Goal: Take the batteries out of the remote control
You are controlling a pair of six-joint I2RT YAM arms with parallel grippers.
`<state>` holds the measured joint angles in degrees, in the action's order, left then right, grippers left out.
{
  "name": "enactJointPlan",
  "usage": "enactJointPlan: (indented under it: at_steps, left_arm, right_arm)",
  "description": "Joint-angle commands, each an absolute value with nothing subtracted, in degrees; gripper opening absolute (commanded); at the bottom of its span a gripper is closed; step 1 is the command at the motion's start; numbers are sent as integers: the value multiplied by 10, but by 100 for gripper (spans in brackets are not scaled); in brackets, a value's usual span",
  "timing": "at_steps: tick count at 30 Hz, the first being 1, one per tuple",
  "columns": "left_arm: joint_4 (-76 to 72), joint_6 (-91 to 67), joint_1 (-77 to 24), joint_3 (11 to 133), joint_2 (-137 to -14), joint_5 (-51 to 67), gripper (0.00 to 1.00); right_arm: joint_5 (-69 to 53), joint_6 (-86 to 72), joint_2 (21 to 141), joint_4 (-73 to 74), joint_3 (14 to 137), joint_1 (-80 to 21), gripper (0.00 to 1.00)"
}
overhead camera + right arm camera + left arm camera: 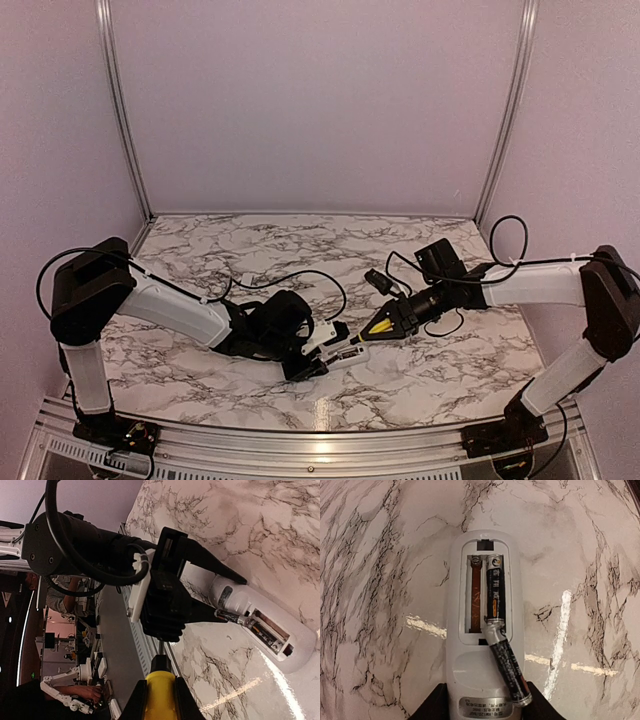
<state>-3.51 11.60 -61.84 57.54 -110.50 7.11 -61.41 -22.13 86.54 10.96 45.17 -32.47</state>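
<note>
The white remote control point(485, 630) lies face down on the marble with its compartment open. My left gripper point(485, 712) is shut on its near end, one finger on each side. One battery point(495, 592) sits in the right slot. A second battery point(509, 667) lies askew, tipped out over the remote's back toward the right finger point(540, 707). The left slot point(476, 595) is bare. My right gripper point(160, 700) is shut on the yellow-handled screwdriver point(160, 692), just right of the remote point(347, 354), tip pointing at it.
The marble table point(250, 250) is walled by plain panels behind and on both sides. A metal rail point(300, 440) runs along the near edge. Cables loop around both arms. A small dark part point(378, 280) shows just behind the right gripper point(392, 322).
</note>
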Motion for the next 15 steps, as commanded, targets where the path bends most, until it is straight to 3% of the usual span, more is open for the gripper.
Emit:
enactJointPlan:
  at_steps: [1,15]
  left_arm:
    - [-3,124,-622,562,-1149,65,26]
    - [-5,117,-623,559,-1149,64,26]
  right_arm:
    - [-645,-202,864,114,467,-323,0]
    - [-610,-184,863,151,472,-324,0]
